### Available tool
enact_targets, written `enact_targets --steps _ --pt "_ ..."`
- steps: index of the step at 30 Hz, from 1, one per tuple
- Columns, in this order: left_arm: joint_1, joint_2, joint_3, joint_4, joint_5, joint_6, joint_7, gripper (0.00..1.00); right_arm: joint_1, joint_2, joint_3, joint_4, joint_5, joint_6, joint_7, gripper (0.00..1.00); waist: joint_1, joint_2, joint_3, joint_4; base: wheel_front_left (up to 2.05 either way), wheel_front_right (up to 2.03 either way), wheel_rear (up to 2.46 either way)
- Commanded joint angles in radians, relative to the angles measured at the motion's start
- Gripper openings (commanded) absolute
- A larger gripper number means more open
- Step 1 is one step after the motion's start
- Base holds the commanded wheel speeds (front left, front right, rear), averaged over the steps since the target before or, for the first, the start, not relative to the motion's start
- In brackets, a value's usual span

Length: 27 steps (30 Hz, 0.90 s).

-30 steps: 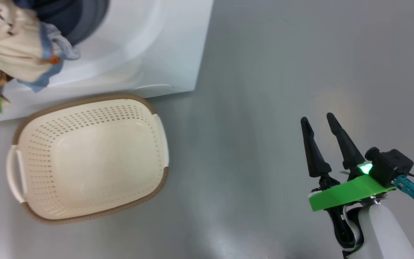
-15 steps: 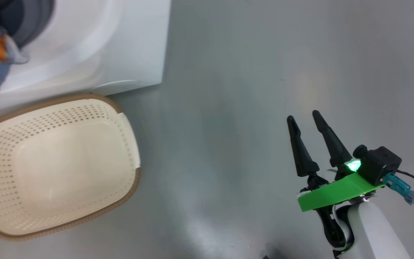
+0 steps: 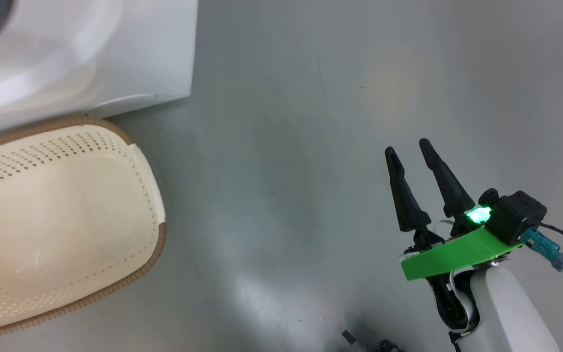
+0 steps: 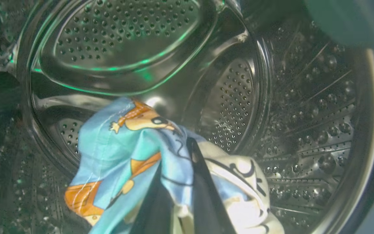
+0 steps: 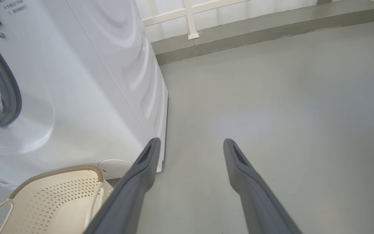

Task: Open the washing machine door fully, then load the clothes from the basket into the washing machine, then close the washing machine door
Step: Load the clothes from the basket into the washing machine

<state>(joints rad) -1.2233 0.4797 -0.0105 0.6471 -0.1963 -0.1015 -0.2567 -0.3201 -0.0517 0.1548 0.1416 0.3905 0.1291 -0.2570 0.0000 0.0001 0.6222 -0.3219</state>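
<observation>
Low in the left wrist view, the left gripper [image 4: 175,156] pinches bunched light blue clothes [image 4: 118,146] with orange-brown cartoon animals and cream cloth inside the perforated steel drum [image 4: 304,97]. The right gripper [image 3: 406,145] gapes at the head view's lower right.

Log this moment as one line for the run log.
stage: loading | left gripper: shut on clothes inside washing machine | right gripper: open, above floor | basket: looks empty

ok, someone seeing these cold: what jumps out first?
The bright blue cartoon-print clothes, pinched in the left gripper deep inside the shiny steel drum, in the left wrist view. Next, the cream basket at the head view's lower left beside the washing machine, no clothes in the part that shows. The right gripper hangs open over grey floor at lower right.
</observation>
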Motion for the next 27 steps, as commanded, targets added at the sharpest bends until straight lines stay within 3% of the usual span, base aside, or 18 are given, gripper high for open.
enact_targets --steps 1,4,6,8,9,10,15,27 --pt "0.01 0.052 0.037 -0.058 0.026 0.004 -0.005 0.0 -0.004 0.001 0.024 -0.027 0.022 0.002 -0.005 1.0 0.0 -0.0001 0.014 -0.003 0.0 0.0 0.0" --pt "0.039 0.033 0.075 -0.093 0.038 0.007 -0.005 0.0 -0.01 0.001 0.026 -0.028 0.027 0.002 -0.005 1.0 0.0 -0.0001 0.022 0.0 0.0 0.0 0.0" --pt "0.062 0.028 0.076 -0.064 0.05 -0.001 -0.005 0.11 -0.012 0.001 0.028 -0.028 0.028 0.002 -0.005 1.0 0.0 -0.0001 0.024 0.003 0.0 0.0 0.0" --pt "0.07 0.017 0.08 0.011 0.042 -0.008 -0.005 0.4 -0.013 0.001 0.03 -0.026 0.028 0.002 -0.005 1.0 0.0 -0.0001 0.022 0.007 0.0 0.0 0.0" --pt "0.066 0.019 0.074 0.027 0.048 -0.011 -0.005 0.86 -0.013 0.001 0.031 -0.026 0.028 0.002 -0.005 1.0 0.0 -0.0001 0.022 0.008 0.0 0.0 0.0" --pt "0.064 0.017 0.077 0.042 0.046 -0.013 -0.005 1.0 -0.013 0.001 0.032 -0.025 0.028 0.002 -0.005 1.0 0.0 -0.0001 0.021 0.009 0.0 0.0 0.0" --pt "0.05 0.006 0.086 0.112 0.031 -0.022 -0.005 1.0 -0.014 0.001 0.029 -0.023 0.025 0.002 -0.005 1.0 0.0 -0.0001 0.017 0.018 0.0 0.0 0.0" --pt "0.107 -0.05 0.135 0.074 -0.003 -0.028 -0.005 1.0 -0.019 0.001 0.02 -0.021 0.011 0.002 -0.005 1.0 0.0 -0.0001 0.002 0.046 0.0 0.0 0.0"
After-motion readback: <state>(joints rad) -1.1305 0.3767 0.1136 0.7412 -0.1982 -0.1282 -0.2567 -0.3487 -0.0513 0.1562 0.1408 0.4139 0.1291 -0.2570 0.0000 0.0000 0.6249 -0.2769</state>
